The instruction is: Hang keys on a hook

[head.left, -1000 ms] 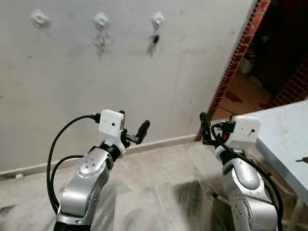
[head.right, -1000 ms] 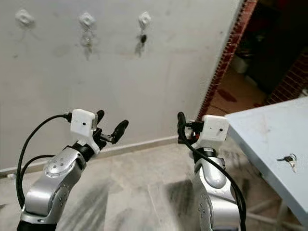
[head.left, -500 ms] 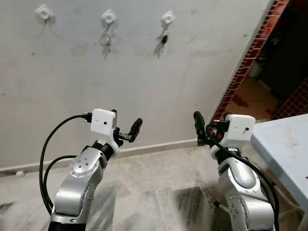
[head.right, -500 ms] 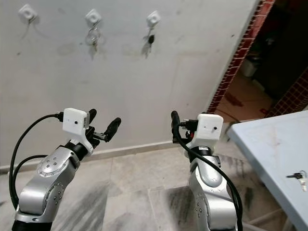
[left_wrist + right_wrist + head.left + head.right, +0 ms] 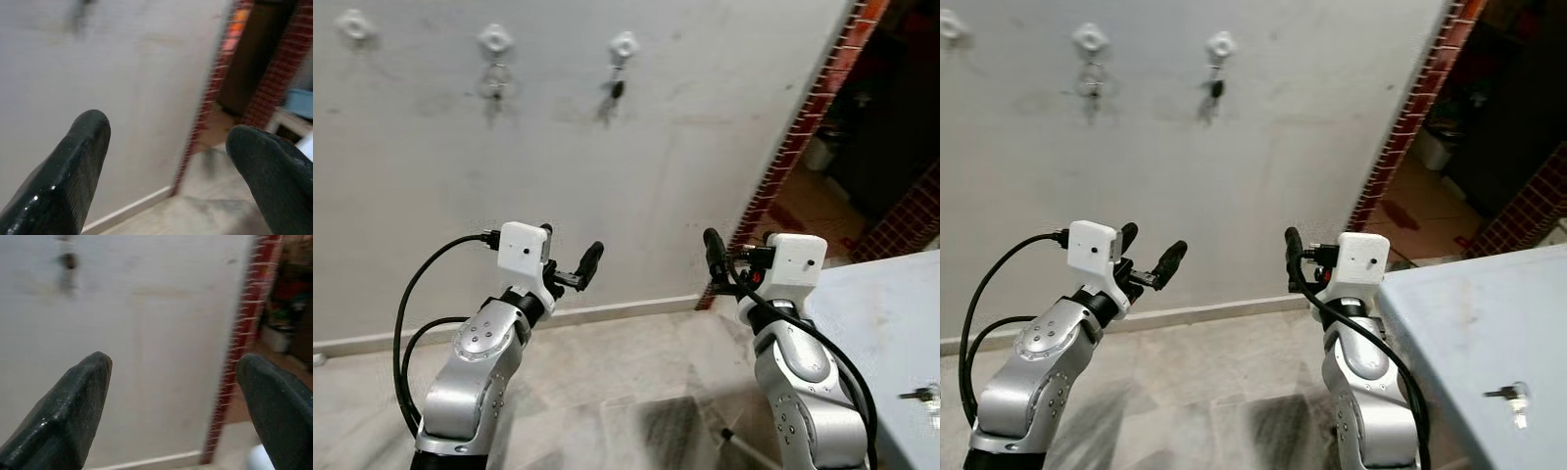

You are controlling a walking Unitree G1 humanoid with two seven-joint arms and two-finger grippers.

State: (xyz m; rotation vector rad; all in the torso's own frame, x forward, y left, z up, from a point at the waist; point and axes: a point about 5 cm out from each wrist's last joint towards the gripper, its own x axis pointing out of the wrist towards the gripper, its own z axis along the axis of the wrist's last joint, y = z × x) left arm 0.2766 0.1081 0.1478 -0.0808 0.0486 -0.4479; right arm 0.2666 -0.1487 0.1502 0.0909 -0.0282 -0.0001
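Silver and small, the keys point(image 5: 1513, 399) lie flat at the lower right of the frame on the pale blue desk point(image 5: 1459, 323); they read as a short bunch with a dark head at one end and a bright metal ring or blade at the other, too small to make out more; nothing touches them. In the left eye view the same bunch shows at the right edge, low down.

Across the top of the frame, on the grey-white wall point(image 5: 607, 196), sit three white hooks; the left hook point(image 5: 353, 23) is bare; the middle hook point(image 5: 494, 40) carries a pale metal ring with keys hanging from it; the right hook point(image 5: 623, 45) carries a dark key fob.

Both arms are raised in front of the wall, well apart from the hooks and from the desk. The left hand point(image 5: 570, 262) sits at centre left with its two black fingers point(image 5: 73, 171) spread apart and nothing between them; the right hand point(image 5: 712, 257) sits at centre right, its fingers point(image 5: 68, 406) likewise apart and empty. A red brick edge point(image 5: 1410, 117) runs down the upper right, beside a dark doorway point(image 5: 1508, 108); marbled floor tiles point(image 5: 1224, 411) fill the bottom.
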